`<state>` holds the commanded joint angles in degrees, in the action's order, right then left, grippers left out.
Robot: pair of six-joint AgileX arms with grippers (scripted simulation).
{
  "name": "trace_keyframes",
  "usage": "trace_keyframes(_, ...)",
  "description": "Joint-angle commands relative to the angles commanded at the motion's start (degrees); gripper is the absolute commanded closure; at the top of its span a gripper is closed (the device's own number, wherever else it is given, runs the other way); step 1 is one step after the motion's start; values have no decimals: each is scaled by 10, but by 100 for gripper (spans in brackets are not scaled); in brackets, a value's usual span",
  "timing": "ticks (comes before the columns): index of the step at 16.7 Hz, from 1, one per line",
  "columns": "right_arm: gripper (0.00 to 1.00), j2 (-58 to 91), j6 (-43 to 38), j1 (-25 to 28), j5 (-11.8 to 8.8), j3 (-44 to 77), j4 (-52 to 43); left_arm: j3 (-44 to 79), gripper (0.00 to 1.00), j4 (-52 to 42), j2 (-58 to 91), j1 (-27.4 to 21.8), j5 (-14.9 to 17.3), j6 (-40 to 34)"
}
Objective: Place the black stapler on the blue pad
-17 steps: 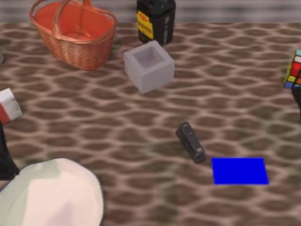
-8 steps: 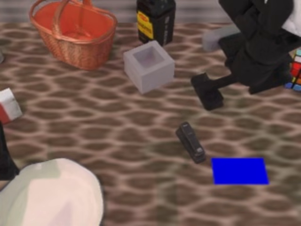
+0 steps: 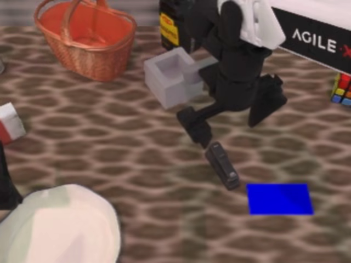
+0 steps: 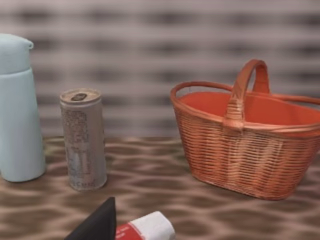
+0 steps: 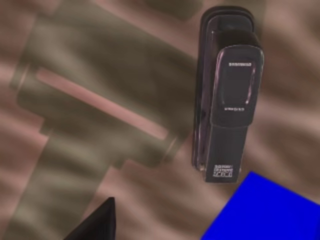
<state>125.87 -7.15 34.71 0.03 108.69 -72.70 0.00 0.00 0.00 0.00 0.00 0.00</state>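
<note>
The black stapler lies on the patterned table, slanted, just left of the blue pad and apart from it. My right gripper hangs open just behind the stapler, one finger near its rear end and the other far to the right. In the right wrist view the stapler lies lengthwise beside a corner of the blue pad; one fingertip shows, with nothing held. My left arm is parked at the lower left, open.
An orange basket, a grey hollow cube and a black bottle with a yellow label stand at the back. A colour cube is at the right edge, a white-red box at the left. The left wrist view shows a pale blue bottle and a can.
My right arm has swung in from the top right, leftward and toward the stapler, and its open fingers now hang just behind it. Stapler and pad have not moved.
</note>
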Motion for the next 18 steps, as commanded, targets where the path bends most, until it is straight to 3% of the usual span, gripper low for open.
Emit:
trace_keyframes(7, 0, 4, 1, -1, 0, -6, 9, 0, 0, 0, 0, 0, 0, 0)
trace_keyframes(14, 0, 47, -1, 1, 0, -114, 164, 0, 0, 0, 0, 0, 0, 0)
trace_keyframes(18, 0, 58, -2, 2, 1, -138, 195, 0, 0, 0, 0, 0, 0, 0)
